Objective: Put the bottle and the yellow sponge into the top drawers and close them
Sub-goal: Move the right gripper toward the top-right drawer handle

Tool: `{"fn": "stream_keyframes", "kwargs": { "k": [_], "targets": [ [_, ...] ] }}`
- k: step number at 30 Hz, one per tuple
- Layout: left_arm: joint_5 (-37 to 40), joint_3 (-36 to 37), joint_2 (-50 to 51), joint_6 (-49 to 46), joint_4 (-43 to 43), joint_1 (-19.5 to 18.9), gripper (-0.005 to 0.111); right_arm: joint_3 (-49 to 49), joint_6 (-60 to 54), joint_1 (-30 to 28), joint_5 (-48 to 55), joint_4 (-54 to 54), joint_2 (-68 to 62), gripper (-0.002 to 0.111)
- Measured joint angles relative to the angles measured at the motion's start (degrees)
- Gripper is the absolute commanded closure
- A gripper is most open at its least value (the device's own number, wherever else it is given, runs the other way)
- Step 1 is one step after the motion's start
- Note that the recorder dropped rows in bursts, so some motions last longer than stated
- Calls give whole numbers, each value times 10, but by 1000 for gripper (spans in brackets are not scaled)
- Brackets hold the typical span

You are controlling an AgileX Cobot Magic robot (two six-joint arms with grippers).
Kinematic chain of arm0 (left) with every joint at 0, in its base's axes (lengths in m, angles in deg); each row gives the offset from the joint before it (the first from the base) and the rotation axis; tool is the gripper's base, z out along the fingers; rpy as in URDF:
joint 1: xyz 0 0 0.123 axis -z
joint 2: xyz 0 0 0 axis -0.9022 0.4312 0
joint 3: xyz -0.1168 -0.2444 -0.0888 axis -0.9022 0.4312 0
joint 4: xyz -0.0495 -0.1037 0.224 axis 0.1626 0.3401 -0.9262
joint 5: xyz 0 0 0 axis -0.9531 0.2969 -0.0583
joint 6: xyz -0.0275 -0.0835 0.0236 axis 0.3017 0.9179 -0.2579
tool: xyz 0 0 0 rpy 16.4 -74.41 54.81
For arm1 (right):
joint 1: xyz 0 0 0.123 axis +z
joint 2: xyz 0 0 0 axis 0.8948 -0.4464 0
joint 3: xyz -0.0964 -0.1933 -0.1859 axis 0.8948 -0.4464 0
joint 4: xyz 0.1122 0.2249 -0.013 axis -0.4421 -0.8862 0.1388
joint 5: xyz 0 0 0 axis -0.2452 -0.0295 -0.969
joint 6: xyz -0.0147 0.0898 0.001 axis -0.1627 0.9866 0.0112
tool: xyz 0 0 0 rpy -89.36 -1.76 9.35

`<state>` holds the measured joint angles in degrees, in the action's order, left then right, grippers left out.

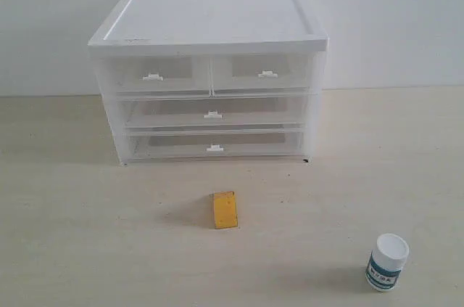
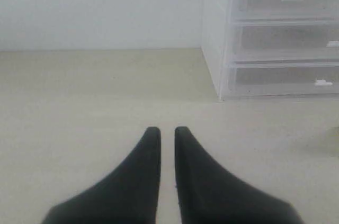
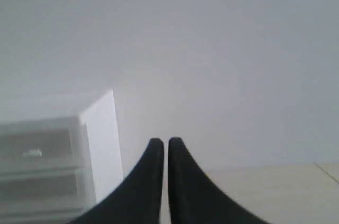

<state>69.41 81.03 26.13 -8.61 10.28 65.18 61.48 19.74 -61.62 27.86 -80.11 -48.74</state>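
Both top drawers (image 1: 181, 75) look shut, though translucent fronts blur this. Yellow sponge (image 1: 225, 210) on surface (image 1: 87, 249) before cabinet (image 1: 210, 17); bottle (image 1: 387, 262) well apart to its right. Left tool (image 2: 167, 131), right tool (image 3: 165, 142): pinched narrow, empty. Risk: tab handles (image 1: 152, 76) slip from tool; bottle tips if nudged.

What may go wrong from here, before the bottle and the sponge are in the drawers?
The top drawers are shut and their tab handles are small, so a pull may slip off. The bottle stands upright, far from the cabinet; a sideways nudge may topple it and let it roll.
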Motion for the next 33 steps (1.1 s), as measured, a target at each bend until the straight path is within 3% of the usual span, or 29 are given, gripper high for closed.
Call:
{"fn": "stream_keyframes", "kwargs": {
  "k": [10, 18, 24, 28, 33],
  "targets": [
    [0, 0, 0, 0, 0, 0, 97, 66, 21, 0, -77, -4, -92, 107],
    [0, 0, 0, 0, 0, 0, 97, 163, 19, 0, -122, 38, -308, 107],
    [0, 0, 0, 0, 0, 0, 97, 187, 34, 0, -252, 71, -508, 108],
    [0, 0, 0, 0, 0, 0, 97, 187, 15, 55, -338, 55, -618, 108],
    [0, 0, 0, 0, 0, 0, 97, 187, -67, 164, -430, -62, -710, 108]
  ]
}}
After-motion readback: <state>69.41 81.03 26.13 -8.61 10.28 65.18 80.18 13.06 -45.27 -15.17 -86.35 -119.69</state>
